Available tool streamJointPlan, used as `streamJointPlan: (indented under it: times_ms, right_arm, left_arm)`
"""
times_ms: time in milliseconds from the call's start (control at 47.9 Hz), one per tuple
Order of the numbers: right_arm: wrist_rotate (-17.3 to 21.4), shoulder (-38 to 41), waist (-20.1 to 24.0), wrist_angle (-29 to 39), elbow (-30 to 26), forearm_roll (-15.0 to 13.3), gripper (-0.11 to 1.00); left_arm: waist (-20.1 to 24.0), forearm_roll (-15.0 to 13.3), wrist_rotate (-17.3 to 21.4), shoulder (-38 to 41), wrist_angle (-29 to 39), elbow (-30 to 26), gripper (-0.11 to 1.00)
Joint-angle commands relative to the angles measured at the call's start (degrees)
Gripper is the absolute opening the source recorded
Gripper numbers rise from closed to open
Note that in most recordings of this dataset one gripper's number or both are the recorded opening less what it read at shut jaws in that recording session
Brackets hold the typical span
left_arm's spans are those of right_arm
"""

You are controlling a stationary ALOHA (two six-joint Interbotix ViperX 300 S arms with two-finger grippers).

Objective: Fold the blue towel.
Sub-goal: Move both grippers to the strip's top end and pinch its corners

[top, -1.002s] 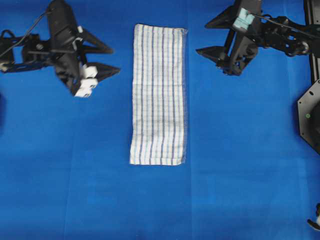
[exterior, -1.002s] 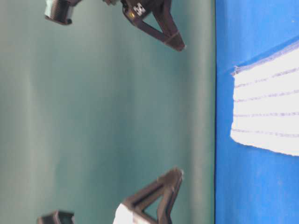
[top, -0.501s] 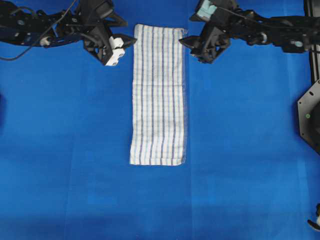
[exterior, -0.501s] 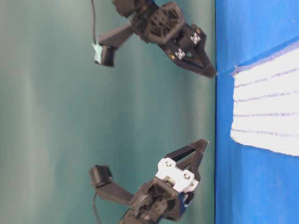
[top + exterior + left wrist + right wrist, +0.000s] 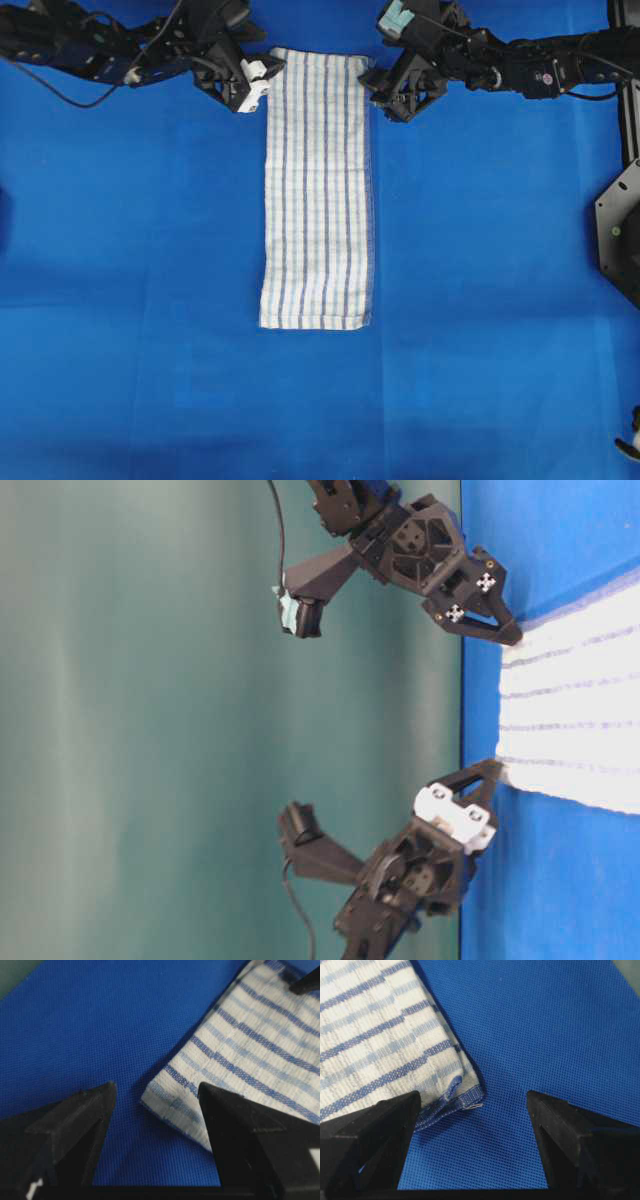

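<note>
While both arms sit at the far end of the tabletop (image 5: pixel 120 330), nothing is gripped yet. Left end effector (image 5: pixel 262 76): fingers spread, empty, the blue towel (image 5: pixel 318 190) directly to its inner side, tips just beside the towel's far-left corner. Wrist view confirms it: that corner (image 5: pixel 165 1102) lies between the two fingers, closer to the left-hand one, cloth still flat on the tabletop. Towel is a long narrow strip, long axis running away from both end effectors toward the near edge; the short far edge spans the gap between them. Right end effector (image 5: pixel 385 98): also wide apart, empty, towel to its inner side, the far-right corner (image 5: pixel 467 1095) between its fingers but nearer the right-hand one, hem slightly curled up there. Both arms look equally near their own corner, so neither leads. My read: next move hinges on each pair of fingers straddling its corner before closing, then dragging along the long axis to fold end over end. Risk: pinching tabletop covering too.
</note>
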Motion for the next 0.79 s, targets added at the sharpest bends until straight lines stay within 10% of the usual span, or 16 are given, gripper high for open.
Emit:
streamJointPlan:
  times_ms: [0,292,626,772]
  right_arm:
    - [-0.09,-0.35,0.09,-0.7,-1.05,0.53,0.87]
    - [-0.09,0.97,0.62,-1.85,-1.49,1.05,0.8]
    - [-0.62,1.14,1.67,-1.41,-1.58,0.88,0.13]
    - [-0.62,1.05,1.67,-1.41,-1.67,0.88,0.07]
  left_arm:
    - [0.0,0.18,0.0,0.26,-0.44,-1.76,0.61]
    - [-0.53,-0.09,-0.18,2.11,-0.44,-1.58,0.59]
    - [-1.41,-0.09,0.09,2.02,-0.26,-1.58,0.1]
    - [-1.58,-0.09,0.18,1.93,-0.26,-1.58,0.06]
